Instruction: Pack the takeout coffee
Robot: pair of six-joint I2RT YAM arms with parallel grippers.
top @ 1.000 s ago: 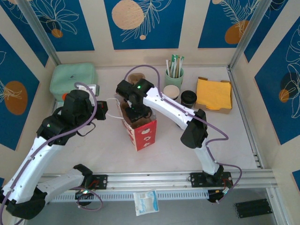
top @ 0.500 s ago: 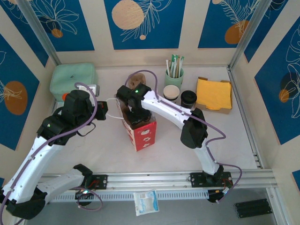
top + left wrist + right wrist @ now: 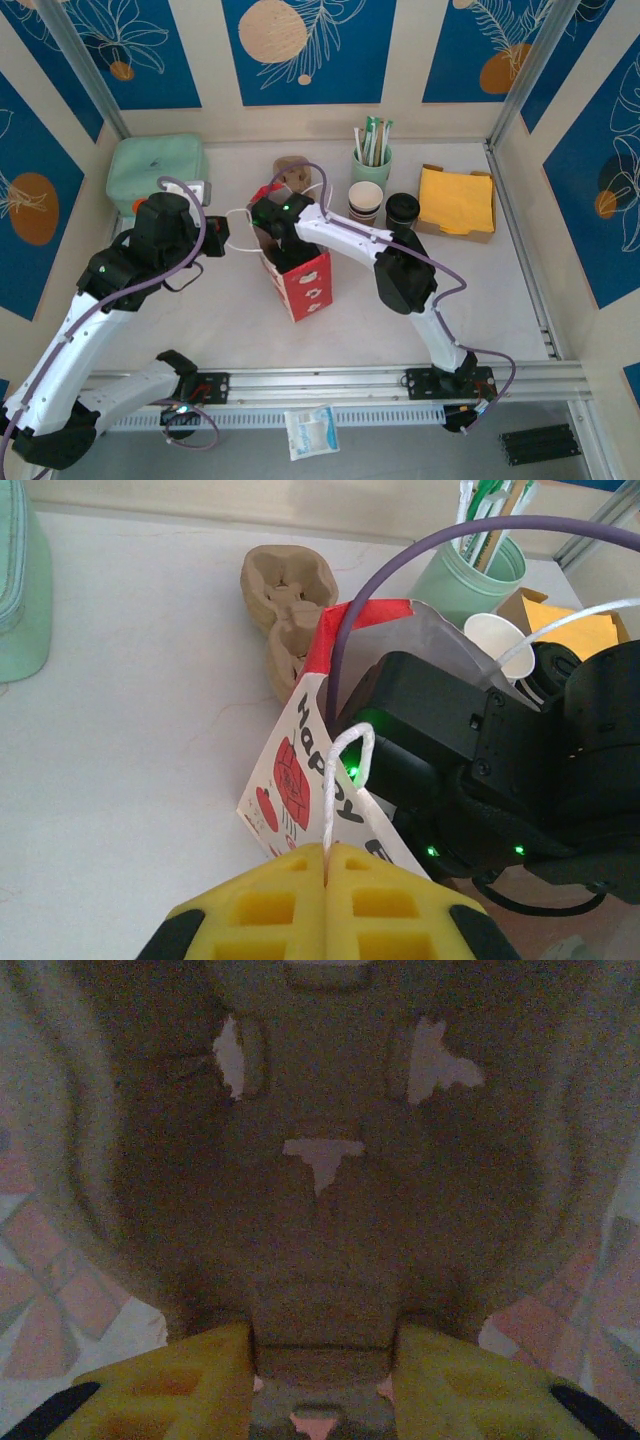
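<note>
The pale counter [image 3: 200, 310] carries everything, with the red paper bag [image 3: 308, 285] standing open near its middle. The left arm [image 3: 110, 290] reaches toward the bag from its left, and the right arm [image 3: 350, 235] bends over it from the right, its wrist sunk into the bag's mouth. Far left of the bag sits a mint-green box [image 3: 155, 168], and far right of it a tray of yellow napkins [image 3: 457, 200]. Just behind the bag lies a brown pulp carrier [image 3: 290, 168]. Behind and right of it stand a green holder of straws [image 3: 371, 165], a stack of banded cups [image 3: 365, 198] and a stack of black lids [image 3: 403, 208]. The left fingers [image 3: 318, 865] are pressed together on the bag's white string handle [image 3: 340, 780]. Inside the bag, the right fingers [image 3: 225, 1370] stand partway apart with a dark rounded shape [image 3: 320, 1210] between and beyond them. It is too dim to tell whether this is the takeout coffee, or whether it is gripped.
</note>
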